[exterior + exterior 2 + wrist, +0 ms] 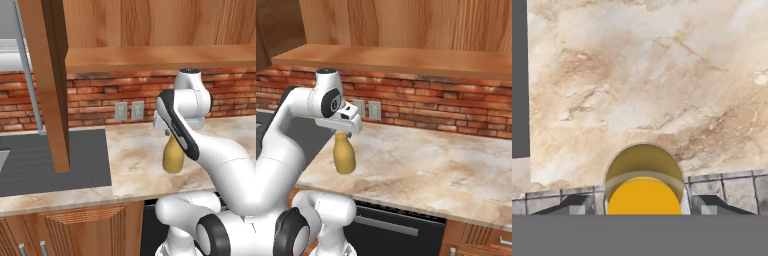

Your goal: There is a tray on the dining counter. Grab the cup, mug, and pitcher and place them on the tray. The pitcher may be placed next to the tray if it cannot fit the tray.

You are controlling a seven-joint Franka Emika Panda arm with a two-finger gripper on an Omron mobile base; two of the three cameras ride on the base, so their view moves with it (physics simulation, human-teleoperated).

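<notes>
The 2 dark fingertips [572, 204] sit on either side of the pitcher [173, 154], pinching its narrow neck just under the rim. The gripper [342, 133] points straight down from the white arm. In the hand view the pitcher's open mouth sits between the tips, with deep yellow inside it.

The pitcher hangs upright and appears to be clear of the marble worktop [446, 170], over the near edge and just right of the dark sink [50, 160]. The tray and dining counter lie elsewhere.

It is mustard yellow and bottle-shaped, with a rounded belly below a slimmer, paler neck. It looks rigid and smooth, so probably slippery, and bottom-heavy, so likely to swing under a neck grip. The neck seems the right hold: narrow enough for the fingers, with the flare above to stop a slide. A slow, level carry looks wise.
</notes>
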